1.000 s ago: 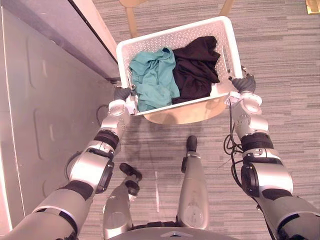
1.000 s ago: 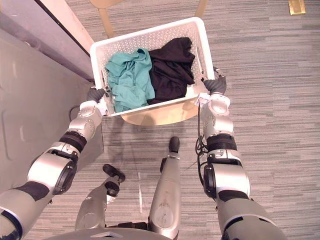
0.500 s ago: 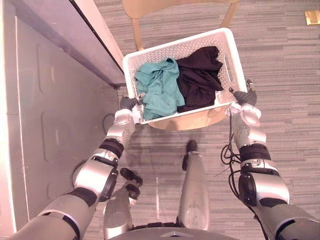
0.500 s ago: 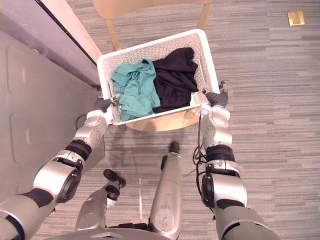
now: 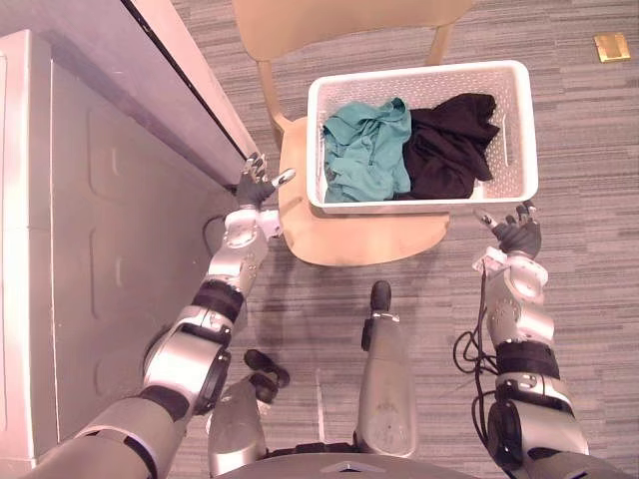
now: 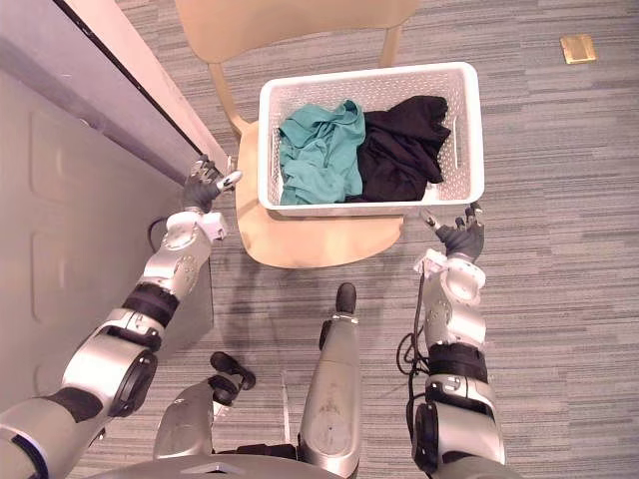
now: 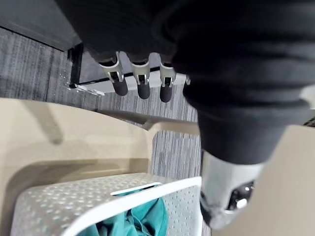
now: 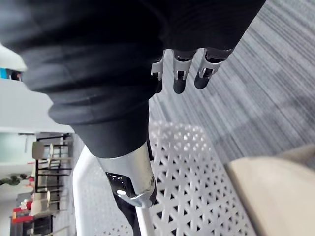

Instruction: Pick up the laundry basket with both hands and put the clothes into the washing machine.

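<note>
place: office-like room | floor: grey striped carpet point(image 5: 589, 150), brass floor plate point(image 5: 611, 46) | background: rows of chairs point(image 8: 43, 147)

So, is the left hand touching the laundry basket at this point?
Apart. In the left eye view the left hand is open at the edge of the chair, bare seat showing between it and the laundry basket.

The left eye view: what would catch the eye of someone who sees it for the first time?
A white laundry basket stands on a light wooden chair, with a teal garment in its left half and a black garment in its right. The left hand is open beside the chair's left edge and the right hand open by the basket's near right corner; neither touches the basket.
</note>
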Available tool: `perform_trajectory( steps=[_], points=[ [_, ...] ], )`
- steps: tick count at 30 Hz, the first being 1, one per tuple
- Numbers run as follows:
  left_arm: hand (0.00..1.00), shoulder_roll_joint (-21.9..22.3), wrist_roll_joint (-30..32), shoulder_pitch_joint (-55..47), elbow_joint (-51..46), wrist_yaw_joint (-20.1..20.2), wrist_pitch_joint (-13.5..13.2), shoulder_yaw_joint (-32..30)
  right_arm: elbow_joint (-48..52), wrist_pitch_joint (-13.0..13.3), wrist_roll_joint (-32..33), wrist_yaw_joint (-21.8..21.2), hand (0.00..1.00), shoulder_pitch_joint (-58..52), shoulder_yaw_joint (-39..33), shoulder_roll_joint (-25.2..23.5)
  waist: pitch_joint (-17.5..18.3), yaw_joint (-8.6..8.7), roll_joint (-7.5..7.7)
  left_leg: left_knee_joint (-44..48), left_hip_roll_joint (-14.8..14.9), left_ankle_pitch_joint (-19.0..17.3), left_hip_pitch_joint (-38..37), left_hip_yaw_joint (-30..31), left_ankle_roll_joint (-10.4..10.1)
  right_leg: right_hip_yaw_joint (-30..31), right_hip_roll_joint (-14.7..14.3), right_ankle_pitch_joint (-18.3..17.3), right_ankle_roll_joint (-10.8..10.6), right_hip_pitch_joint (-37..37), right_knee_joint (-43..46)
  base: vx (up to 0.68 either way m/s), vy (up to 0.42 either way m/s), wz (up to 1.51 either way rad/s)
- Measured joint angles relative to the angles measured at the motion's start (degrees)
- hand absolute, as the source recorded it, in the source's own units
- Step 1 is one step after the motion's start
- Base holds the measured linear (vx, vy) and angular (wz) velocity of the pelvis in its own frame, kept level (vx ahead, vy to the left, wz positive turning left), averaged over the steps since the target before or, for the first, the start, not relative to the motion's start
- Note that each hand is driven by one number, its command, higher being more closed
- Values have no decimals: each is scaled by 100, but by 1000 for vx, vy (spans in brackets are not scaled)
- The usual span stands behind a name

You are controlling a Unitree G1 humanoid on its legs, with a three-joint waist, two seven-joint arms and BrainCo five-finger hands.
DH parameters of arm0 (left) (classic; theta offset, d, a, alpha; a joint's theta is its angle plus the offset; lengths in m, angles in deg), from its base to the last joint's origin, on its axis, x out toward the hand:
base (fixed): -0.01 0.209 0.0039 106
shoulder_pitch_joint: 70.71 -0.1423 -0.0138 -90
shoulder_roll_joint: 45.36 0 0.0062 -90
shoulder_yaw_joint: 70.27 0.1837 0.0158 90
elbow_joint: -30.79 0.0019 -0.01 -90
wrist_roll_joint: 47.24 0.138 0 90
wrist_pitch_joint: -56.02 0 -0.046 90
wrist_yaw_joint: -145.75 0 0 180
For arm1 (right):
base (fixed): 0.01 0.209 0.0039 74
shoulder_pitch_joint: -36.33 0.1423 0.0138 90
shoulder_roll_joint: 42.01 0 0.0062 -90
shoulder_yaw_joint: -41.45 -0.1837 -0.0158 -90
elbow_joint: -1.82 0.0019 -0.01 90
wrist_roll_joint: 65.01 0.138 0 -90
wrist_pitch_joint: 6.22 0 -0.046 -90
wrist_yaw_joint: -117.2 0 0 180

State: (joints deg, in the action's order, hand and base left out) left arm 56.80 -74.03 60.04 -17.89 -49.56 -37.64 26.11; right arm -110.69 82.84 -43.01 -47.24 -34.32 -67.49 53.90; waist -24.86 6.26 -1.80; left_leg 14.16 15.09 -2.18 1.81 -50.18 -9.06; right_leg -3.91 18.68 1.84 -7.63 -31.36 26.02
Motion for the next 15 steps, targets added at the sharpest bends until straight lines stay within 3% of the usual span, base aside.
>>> perform_trajectory(
  steps=[8,15],
  points=[
    [0,-71,1,-1906,-972,302,-125,-345,358,103,-223,-187,0,-1482,-629,-11,96,-178,13,486,245,-479,-283,-24,-77,-72,-65,-20,-154,563,-294,-94,21,-5],
    [0,-99,-13,-2979,-1493,580,-140,-661,320,104,-223,-474,0,-1884,-946,-148,415,-277,5,534,286,-431,-321,90,-34,-230,-83,200,-123,877,-605,-14,42,5]
  ],
)
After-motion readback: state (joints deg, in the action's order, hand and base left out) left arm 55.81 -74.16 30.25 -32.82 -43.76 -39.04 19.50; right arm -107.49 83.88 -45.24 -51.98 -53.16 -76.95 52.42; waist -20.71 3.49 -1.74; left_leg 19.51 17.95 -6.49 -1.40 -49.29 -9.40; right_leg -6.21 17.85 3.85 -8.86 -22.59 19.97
